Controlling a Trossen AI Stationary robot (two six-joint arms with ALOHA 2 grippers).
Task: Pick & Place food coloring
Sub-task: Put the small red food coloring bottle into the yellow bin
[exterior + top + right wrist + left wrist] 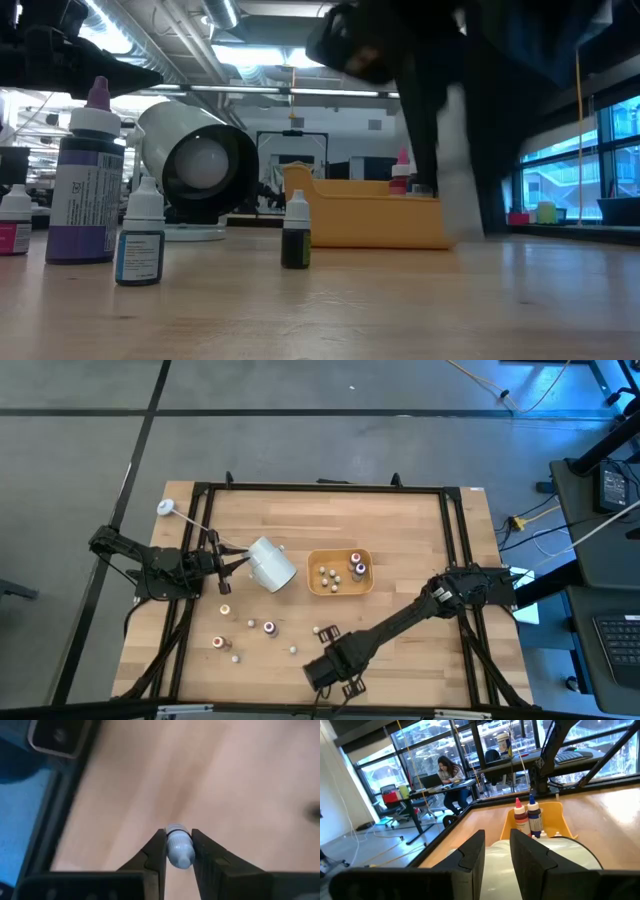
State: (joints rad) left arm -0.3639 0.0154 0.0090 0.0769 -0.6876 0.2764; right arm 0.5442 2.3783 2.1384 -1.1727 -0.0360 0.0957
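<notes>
While the pale wooden table (400, 540) shows its fine grain under the lights, the right gripper (179, 851) is down near its front edge, its two dark, flat-sided fingers (156, 851) clenched on a small whitish bottle (179, 849) of food coloring. That bottle is smooth plastic, rounded at the shoulder, with a ribbed band around it; its long axis runs along the fingers, the rounded end pointing back toward the wrist. Whether it is touching the wood I cannot tell.

Over at the left side, the left gripper (222, 560) has its fingers (472, 855) at the narrow back end of a large white cylindrical lamp (270, 563), whose head is tilted above the table with its dark mouth (205, 165) facing the front of the table.

Just right of the lamp sits a yellow-orange tray (318, 588), glossy with rounded corners, holding several tiny bottles, among them a red-capped one (520, 817) and a blue-capped one (534, 816) standing upright side by side. More bottles stand scattered on the wood in front of the lamp: a purple-capped one (86, 170), a small white-capped one with a blue label (140, 232), and a dark one (296, 232), all upright, caps up.
</notes>
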